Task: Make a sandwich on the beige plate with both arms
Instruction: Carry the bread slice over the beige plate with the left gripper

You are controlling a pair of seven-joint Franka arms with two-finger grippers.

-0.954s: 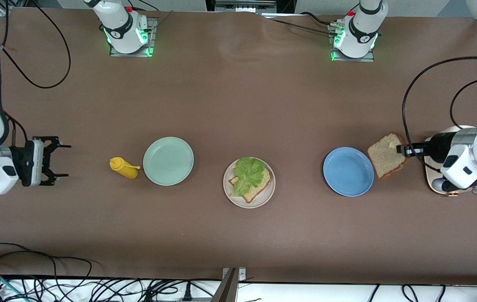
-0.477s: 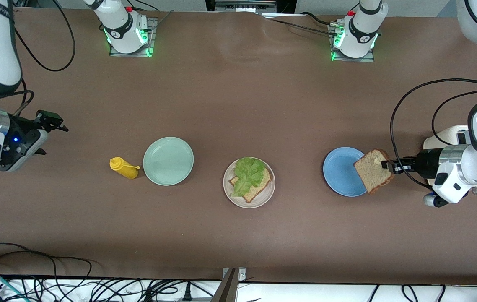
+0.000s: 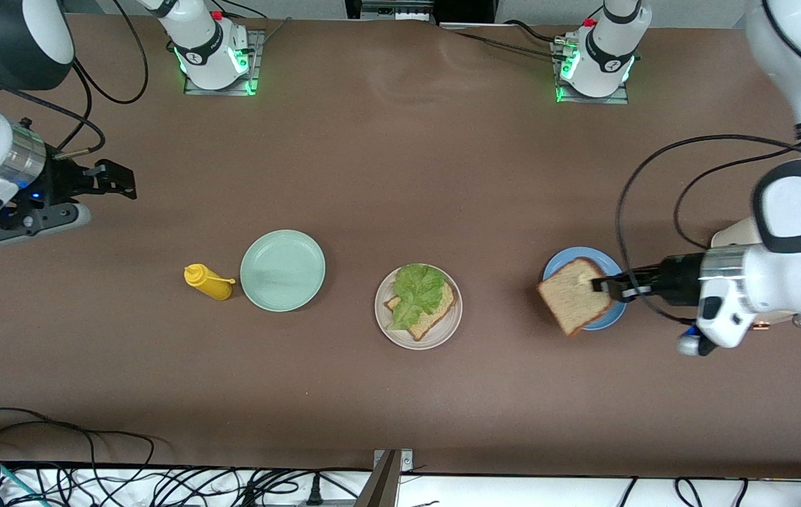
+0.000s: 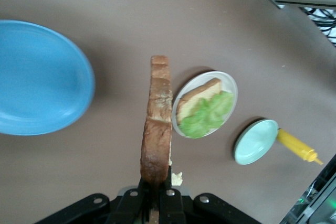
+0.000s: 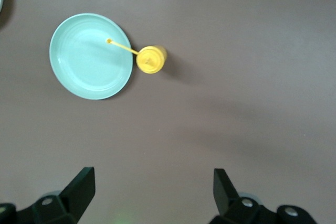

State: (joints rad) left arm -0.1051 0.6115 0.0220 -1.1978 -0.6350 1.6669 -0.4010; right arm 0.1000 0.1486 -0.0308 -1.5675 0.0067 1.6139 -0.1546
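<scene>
Bread and lettuce already sit on the beige plate [image 3: 418,336] at mid-table: one bread slice [image 3: 430,315] lies flat with the lettuce leaf [image 3: 416,290] on top. The left gripper [image 3: 606,286] is clamped on the edge of the second bread slice [image 3: 574,303], carrying it in the air over the blue plate [image 3: 578,259]. The right gripper [image 3: 113,180] waits with fingers spread wide over bare table at the right arm's end, well apart from the yellow squeeze bottle [image 3: 207,281] and mint-green plate [image 3: 282,270].

Speckled brown bread slice [image 3: 576,303], darker crust; green lettuce leaf [image 3: 416,292]; beige plate [image 3: 450,327]; blue plate [image 3: 558,268]; mint-green plate [image 3: 282,270]; yellow squeeze bottle [image 3: 207,282]; brown desk [image 3: 400,176].
</scene>
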